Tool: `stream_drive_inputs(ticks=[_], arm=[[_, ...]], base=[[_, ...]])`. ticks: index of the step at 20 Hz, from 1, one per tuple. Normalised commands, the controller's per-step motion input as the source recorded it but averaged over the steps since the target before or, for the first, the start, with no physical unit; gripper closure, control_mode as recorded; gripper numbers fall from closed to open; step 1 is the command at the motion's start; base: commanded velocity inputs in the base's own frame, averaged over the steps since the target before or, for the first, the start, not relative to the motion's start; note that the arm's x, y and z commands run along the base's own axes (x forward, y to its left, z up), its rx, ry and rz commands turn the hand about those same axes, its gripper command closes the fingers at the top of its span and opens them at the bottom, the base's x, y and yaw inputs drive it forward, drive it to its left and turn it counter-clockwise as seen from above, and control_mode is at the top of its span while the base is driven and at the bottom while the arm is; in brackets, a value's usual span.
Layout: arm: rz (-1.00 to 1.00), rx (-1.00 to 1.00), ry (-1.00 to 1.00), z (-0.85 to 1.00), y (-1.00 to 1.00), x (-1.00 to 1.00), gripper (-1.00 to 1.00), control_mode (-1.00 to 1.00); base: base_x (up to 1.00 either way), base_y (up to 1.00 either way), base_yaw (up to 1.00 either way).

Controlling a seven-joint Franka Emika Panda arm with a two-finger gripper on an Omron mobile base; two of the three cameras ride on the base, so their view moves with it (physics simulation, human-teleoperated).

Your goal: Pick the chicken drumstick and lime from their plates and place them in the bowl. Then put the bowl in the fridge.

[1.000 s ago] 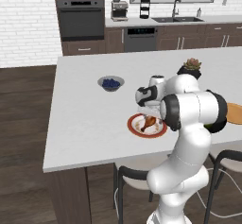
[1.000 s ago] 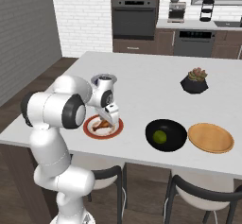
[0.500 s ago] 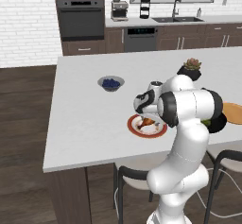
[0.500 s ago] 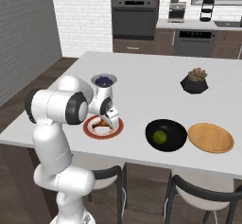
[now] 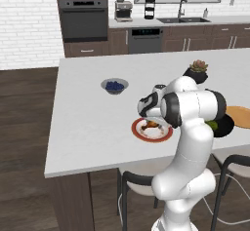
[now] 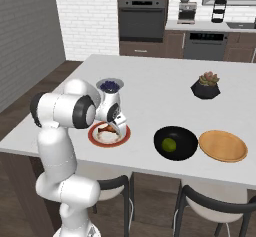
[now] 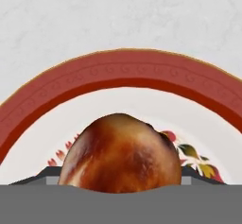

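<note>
Chicken drumstick (image 7: 120, 154) sits on the red-rimmed plate (image 6: 93, 136), gripper (image 6: 119, 129) lowered over it, grip not discernible; lime (image 6: 170, 144) already lies in the black bowl (image 6: 188, 150), awaiting it.

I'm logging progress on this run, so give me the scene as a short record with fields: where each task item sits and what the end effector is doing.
drumstick: chicken drumstick lies on the red-rimmed plate
lime: lime is already inside the black bowl
wooden plate: wooden plate sits beside the bowl on the counter
end effector: end effector is low over the drumstick; grip not confirmed
other items: blueberry bowl, potted succulent
</note>
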Motion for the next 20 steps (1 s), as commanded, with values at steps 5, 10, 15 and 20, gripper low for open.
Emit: stream_drive_inputs(ticks=[5, 10, 15, 20], arm=[[0.0, 0.03, -0.07, 0.33, -0.22, -0.36, 1.0, -1.0], [0.0, 0.02, -0.07, 1.0, -0.55, -0.72, 1.0, -1.0], [0.0, 0.0, 0.0, 0.72, -0.82, -0.44, 1.0, -1.0], [0.0, -0.08, 0.0, 0.34, -0.71, -0.17, 1.0, -1.0]], base=[[0.0, 0.0, 0.0], [0.0, 0.0, 0.0], [0.0, 0.0, 0.0], [0.0, 0.0, 0.0]])
